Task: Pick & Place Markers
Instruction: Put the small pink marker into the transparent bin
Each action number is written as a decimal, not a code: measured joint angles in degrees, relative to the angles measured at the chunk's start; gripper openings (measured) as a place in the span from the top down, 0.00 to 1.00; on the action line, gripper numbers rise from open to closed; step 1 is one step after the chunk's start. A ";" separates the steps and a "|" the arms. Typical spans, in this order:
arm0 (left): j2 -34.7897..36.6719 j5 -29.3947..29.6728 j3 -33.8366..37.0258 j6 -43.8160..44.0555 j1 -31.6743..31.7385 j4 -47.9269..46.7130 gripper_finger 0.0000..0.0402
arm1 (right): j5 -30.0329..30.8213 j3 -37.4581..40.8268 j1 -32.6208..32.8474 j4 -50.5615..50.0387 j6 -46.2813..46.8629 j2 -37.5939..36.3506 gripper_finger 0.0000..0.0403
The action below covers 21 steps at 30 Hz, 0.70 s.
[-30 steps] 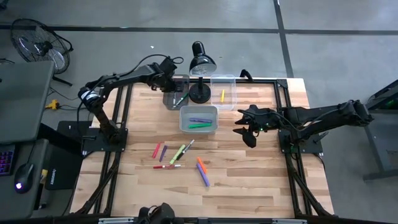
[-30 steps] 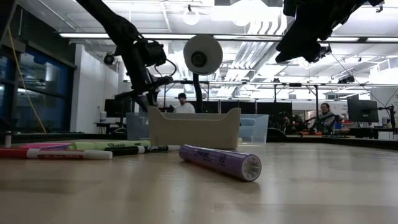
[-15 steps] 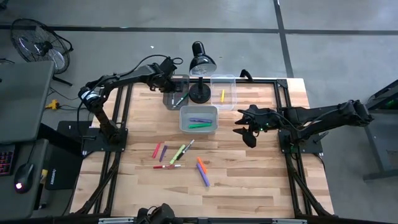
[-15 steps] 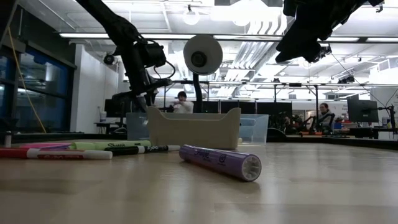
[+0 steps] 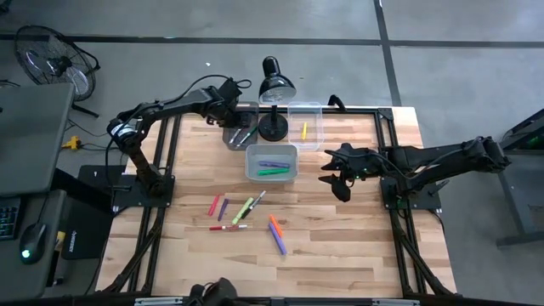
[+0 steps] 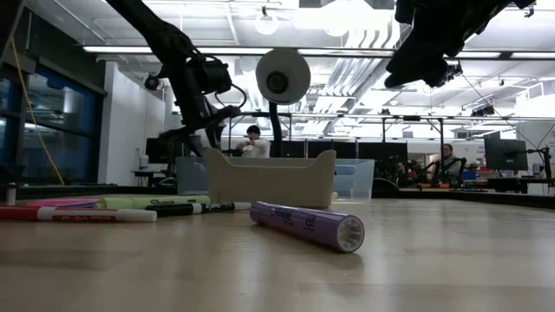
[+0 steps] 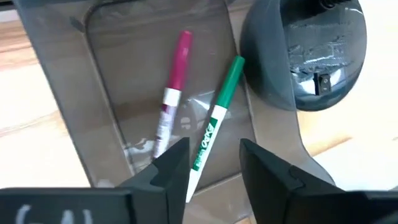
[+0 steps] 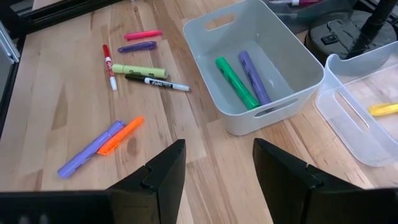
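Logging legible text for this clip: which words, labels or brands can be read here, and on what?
"EXPO": green marker in the grey bin, left wrist view.
"Sharpie": yellow-green marker, low view.
Print on the pink marker, purple marker and black-and-white marker: too blurred to read.

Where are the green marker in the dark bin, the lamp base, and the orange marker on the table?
green marker [image 7: 214,129], left wrist view, middle of its barrel.
lamp base [image 7: 311,50], left wrist view, top of the round base.
orange marker [image 8: 121,134], right wrist view, middle of its body.
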<state>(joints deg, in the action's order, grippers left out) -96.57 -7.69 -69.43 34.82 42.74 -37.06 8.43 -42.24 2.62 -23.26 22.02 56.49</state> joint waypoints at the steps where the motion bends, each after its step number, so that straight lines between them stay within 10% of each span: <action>1: 0.00 -1.01 0.00 -0.15 0.00 0.02 0.64 | 0.01 0.00 -0.01 -0.02 0.02 0.00 0.56; 21: 13.50 2.28 0.13 -9.93 -9.00 -13.88 0.63 | -0.02 0.00 0.01 -0.02 0.81 0.02 0.56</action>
<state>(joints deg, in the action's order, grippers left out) -83.07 -5.40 -69.30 24.89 33.74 -50.94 8.40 -42.24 2.63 -23.29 22.83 56.51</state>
